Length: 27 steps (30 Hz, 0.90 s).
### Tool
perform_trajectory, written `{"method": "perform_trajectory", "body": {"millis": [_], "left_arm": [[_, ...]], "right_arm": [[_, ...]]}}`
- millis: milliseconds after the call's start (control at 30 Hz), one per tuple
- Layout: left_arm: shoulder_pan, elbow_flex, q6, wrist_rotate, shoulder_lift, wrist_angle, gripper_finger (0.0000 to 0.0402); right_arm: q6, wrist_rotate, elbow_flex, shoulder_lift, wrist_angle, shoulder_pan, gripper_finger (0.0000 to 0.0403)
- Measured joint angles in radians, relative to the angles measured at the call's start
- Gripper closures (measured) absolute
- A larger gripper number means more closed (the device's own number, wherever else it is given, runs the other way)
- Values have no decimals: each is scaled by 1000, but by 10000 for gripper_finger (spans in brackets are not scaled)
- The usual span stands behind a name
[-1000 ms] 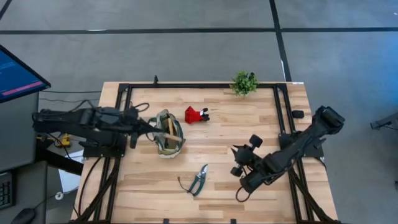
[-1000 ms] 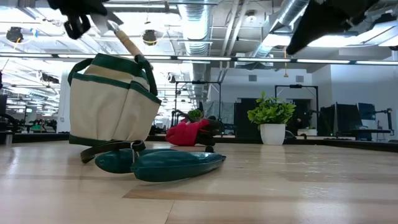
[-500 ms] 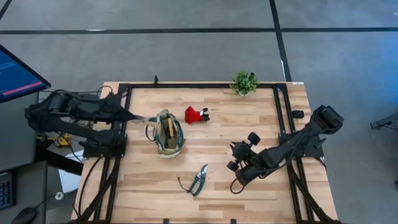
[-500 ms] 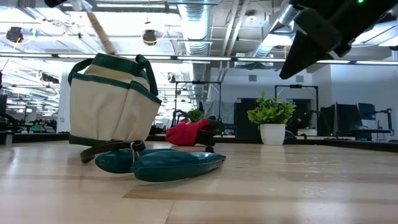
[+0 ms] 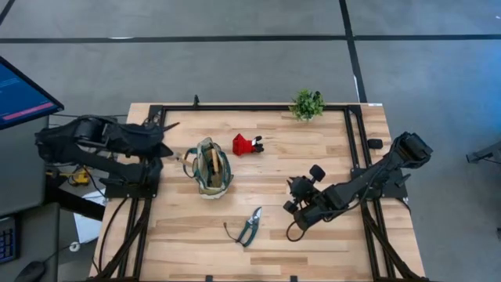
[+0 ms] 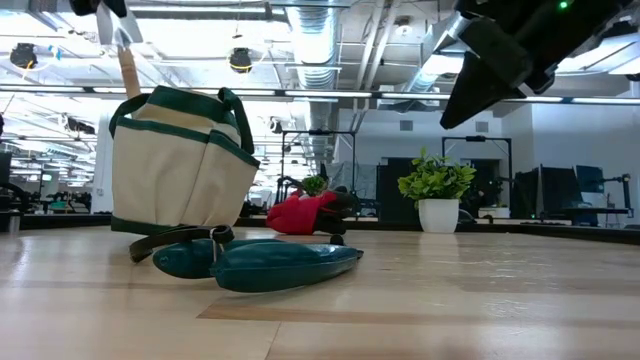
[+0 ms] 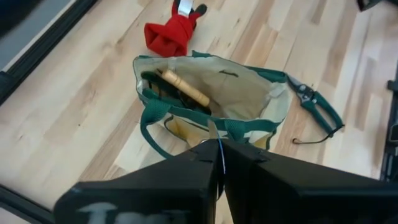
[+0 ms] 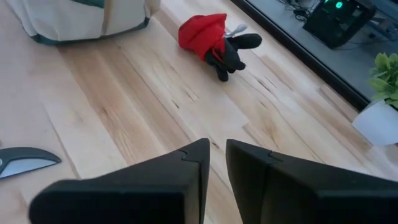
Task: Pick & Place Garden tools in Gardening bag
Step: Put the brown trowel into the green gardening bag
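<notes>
The tan gardening bag [image 5: 210,167] with green trim stands upright on the table's left half. A wooden-handled tool [image 7: 183,89] lies inside it, and its handle [image 6: 128,70] lies within the bag's mouth. The red-and-black soft toy lies right of the bag. The green-handled pruning shears [image 5: 249,227] lie toward the near edge. My left gripper [image 5: 166,127] hangs shut on a trowel's blade, high up and left of the bag. My right gripper [image 8: 217,158] hovers right of the shears, its fingers a narrow gap apart with nothing between them.
A small potted plant [image 5: 307,103] stands at the far edge, right of centre. Black frame rails [image 5: 356,149] run along the table's left, right and far sides. Bare wood lies between the shears and the right gripper.
My left gripper has drawn back from over the bag toward the table's left edge and risen, tipping more level. The trowel in its grip has moved with it from over the bag to the bag's left. My right gripper has shifted a little toward the shears and sunk slightly.
</notes>
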Motion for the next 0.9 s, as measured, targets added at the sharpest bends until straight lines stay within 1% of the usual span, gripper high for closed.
{"method": "perform_trajectory", "body": {"millis": [200,267,400,633,900], "left_arm": [[0,0,0,-6,49,7,399],[0,0,0,-26,68,21,399],[0,-19,8,-21,90,84,399],[0,-129,-14,1,90,123,399],[0,-300,-15,52,68,316,399]], "right_arm": [[-4,0,0,0,2,1,356],[-7,0,0,0,2,2,356],[-12,0,0,0,2,2,356],[-14,0,0,0,2,3,356],[-14,0,0,0,2,3,356]]}}
